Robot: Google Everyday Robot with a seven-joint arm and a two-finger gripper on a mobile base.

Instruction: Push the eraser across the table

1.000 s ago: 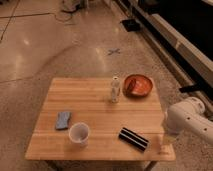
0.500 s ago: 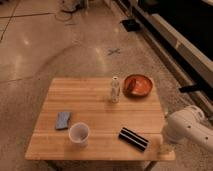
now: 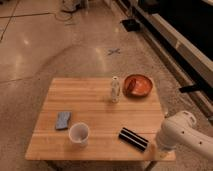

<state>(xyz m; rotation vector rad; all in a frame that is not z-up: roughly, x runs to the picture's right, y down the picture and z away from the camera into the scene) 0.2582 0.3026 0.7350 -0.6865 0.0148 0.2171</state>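
Speckled stone flooring is stretching away behind a square light wooden desk [image 3: 90,95] with a plank-slatted top, and a dark wall fitting is running along the right side of the room.

Judging by how things are lying, the task is only just getting under way. The small black oblong eraser with a pale stripe along its length [image 3: 133,138] is sitting near the desk's near edge, right of centre and angled slightly, with almost the whole desk top lying open to its far and left sides. Nothing suggests it has travelled yet.

The robot's white rounded arm [image 3: 182,132] is reaching in from the right, and the hand [image 3: 153,150] is hanging at the near right corner of the desk, just beside the eraser's right end. Whether it is touching the eraser cannot be told, but the hand is partly open.

A round white cup [image 3: 79,134] is standing just left of the eraser, with a blue sponge-like pad [image 3: 63,120] further left. A small pale bottle [image 3: 115,89] and a round orange-brown bowl [image 3: 138,84] are standing at the far side.

What is remaining seems to be nearly everything: making firm contact and sliding the eraser across the desk.
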